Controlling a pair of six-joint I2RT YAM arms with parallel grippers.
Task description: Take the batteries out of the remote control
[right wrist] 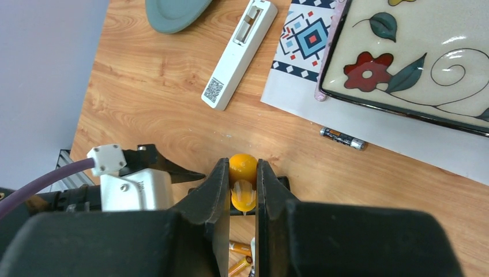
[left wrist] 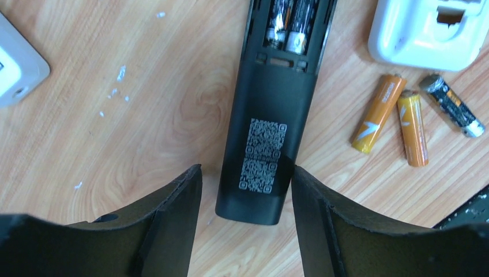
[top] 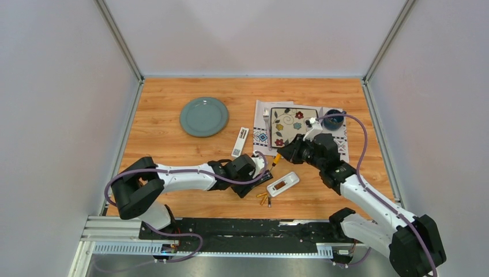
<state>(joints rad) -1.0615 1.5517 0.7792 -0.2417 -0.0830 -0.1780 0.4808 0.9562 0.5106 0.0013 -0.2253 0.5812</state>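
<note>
Your left pincer [left wrist: 245, 169] is released, one finger on each side of the black remote [left wrist: 262, 115] at its label end. The remote lies back-up on the table [left wrist: 115, 127]. Its compartment is uncovered, and the seated batteries [left wrist: 288, 26] are side by side inside. Three loose batteries [left wrist: 413, 128], two gold-orange and one dark grey, lie on the table just right of it, near a white remote [left wrist: 427, 32]. Your right pincer [right wrist: 241, 163] is clenched on the orange screwdriver handle [right wrist: 243, 195].
</note>
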